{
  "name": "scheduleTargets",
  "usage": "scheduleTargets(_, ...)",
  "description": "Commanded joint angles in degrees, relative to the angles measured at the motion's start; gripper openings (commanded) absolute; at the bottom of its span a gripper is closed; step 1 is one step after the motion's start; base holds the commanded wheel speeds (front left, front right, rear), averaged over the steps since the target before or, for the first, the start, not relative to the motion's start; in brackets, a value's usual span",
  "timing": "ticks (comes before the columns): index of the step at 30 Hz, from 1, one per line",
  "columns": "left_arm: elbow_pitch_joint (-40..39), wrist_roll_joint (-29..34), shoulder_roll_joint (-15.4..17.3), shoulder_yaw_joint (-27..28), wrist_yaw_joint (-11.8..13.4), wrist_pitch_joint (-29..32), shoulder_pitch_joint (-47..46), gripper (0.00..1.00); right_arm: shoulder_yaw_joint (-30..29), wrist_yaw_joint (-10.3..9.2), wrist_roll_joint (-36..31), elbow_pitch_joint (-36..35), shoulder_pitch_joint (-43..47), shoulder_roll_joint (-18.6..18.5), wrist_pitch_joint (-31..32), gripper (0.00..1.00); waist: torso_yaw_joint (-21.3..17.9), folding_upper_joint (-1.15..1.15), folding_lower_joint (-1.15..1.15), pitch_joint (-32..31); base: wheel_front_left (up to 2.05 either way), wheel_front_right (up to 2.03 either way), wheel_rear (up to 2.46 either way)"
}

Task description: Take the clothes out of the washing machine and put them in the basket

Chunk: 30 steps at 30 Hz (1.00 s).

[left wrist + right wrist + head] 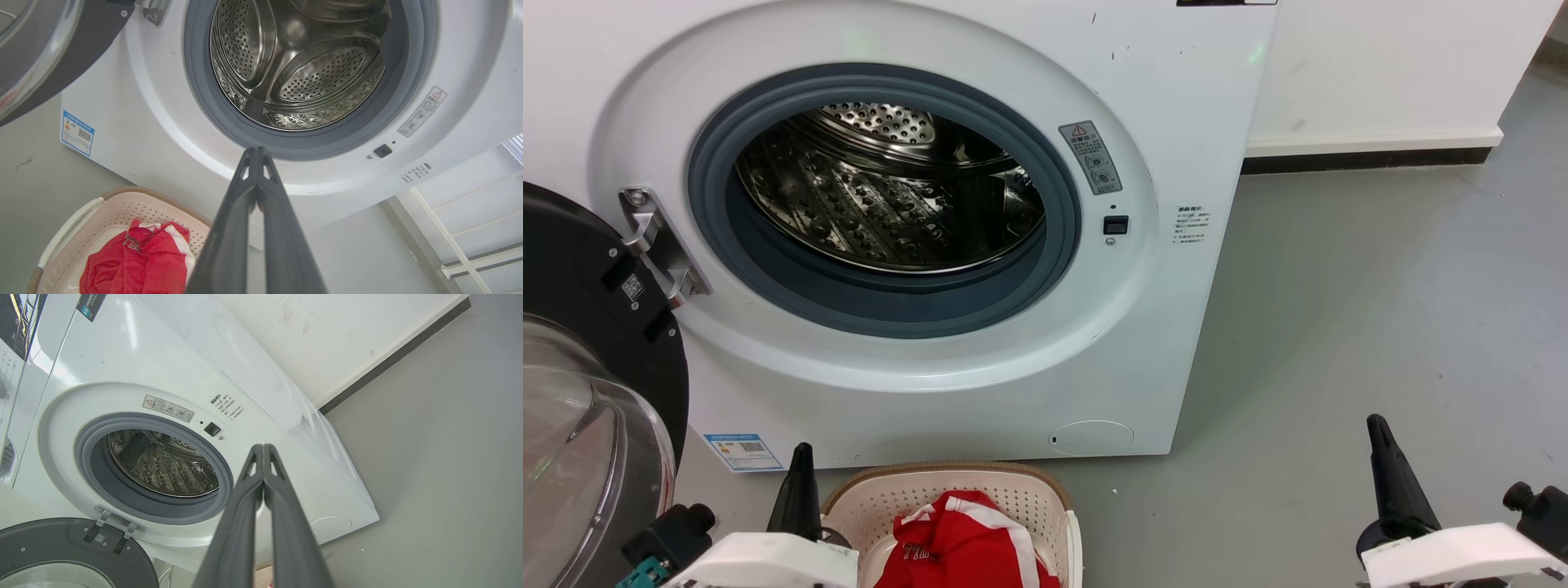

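Nearest, the left pincer [256, 152] is seen with its two dark fingers pressed together and nothing held between them, and the right pincer [263, 446] is likewise closed on nothing; both are held low, short of the washing machine [1176, 122]. Just beside the left pincer, the basket [1021, 482] is set on the floor [1380, 286] right before the machine's front, and the clothes [964, 539], a red garment with white stripes and lettering, are found heaped inside it. Farther on, the door [572, 269] is swung wide open to the left, and within the grey seal [1062, 245] the steel drum [890, 204] is shown bare, no fabric being made out on its perforated wall. The unloading is therefore judged done or all but done; only the drum's lowest front lip, hidden behind the seal, is left to be checked
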Motion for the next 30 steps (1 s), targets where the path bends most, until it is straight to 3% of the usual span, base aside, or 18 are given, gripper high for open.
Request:
scheduleTargets(1,-0.41,-1.75,0.06,0.37,-0.34,0.42,-1.51,0.00,-0.26,-0.01,1.69,-0.28,-2.07,-0.49,0.27,0.00,0.02,0.00,0.00,0.00,0.00,0.00,0.00)
scheduleTargets(30,2.11,-22.49,0.07,1.95,-2.89,5.46,-4.66,0.00,-2.10,-0.02,21.35,2.91,-5.28,-0.71,5.20,0.00,0.48,0.00,-0.01,0.18,0.00,0.00,0.00)
